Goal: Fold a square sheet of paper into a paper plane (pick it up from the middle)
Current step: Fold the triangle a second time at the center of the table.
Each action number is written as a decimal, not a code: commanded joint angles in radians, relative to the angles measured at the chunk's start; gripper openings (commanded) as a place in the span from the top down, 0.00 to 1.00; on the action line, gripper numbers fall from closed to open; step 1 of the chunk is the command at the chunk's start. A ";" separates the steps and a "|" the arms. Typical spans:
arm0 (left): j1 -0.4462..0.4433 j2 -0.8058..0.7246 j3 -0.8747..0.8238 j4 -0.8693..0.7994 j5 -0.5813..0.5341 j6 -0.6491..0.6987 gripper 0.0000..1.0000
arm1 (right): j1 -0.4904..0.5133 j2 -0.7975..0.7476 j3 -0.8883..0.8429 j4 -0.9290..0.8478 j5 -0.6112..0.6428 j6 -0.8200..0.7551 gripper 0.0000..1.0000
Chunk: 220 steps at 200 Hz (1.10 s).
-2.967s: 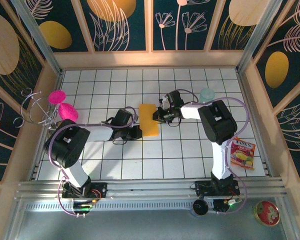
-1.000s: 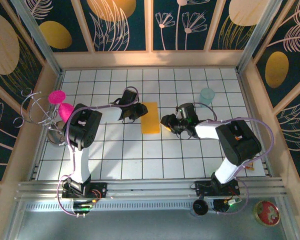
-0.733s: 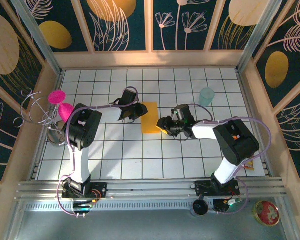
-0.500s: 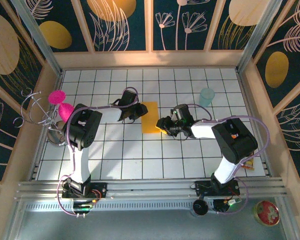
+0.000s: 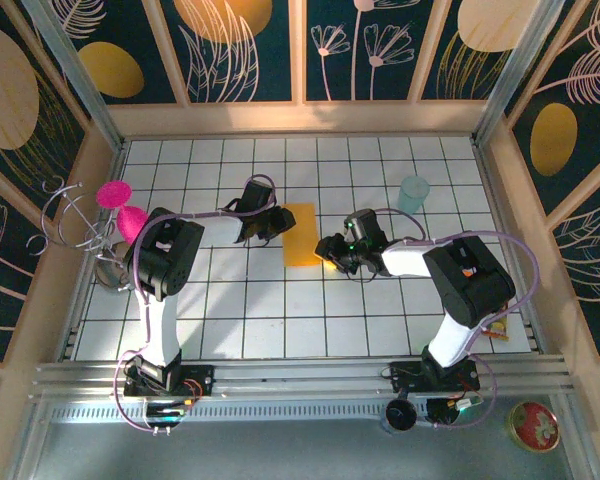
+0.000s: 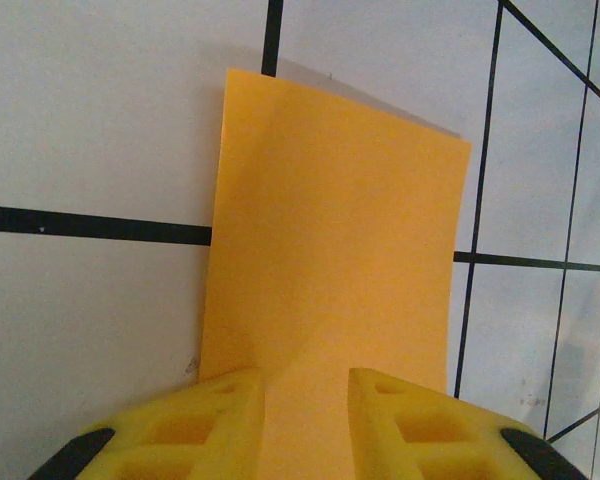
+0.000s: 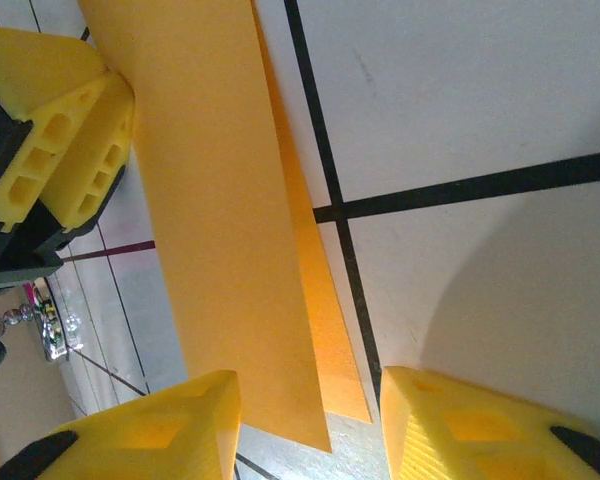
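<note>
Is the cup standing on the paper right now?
No, the cup stands apart from the paper, well off to its right in the top view.

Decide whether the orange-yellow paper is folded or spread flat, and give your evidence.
Folded. The paper shows two layers along its edge, one overlapping the other; seen from above it is a narrow rectangle, not a square.

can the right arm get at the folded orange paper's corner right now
Likely yes: the right gripper has open fingers straddling a corner of the paper, with nothing else between them. The left gripper sits at the opposite edge, out of its way.
</note>
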 commanded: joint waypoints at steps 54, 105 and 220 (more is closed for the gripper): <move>0.001 0.022 -0.025 -0.028 0.006 0.000 0.71 | 0.005 0.030 0.013 0.133 -0.086 0.002 0.73; 0.001 0.008 -0.025 -0.027 0.013 0.002 0.71 | 0.005 0.055 0.031 0.114 -0.073 0.000 0.81; 0.002 -0.035 -0.001 0.051 0.074 0.038 0.89 | 0.004 -0.059 -0.038 0.004 -0.090 -0.064 1.00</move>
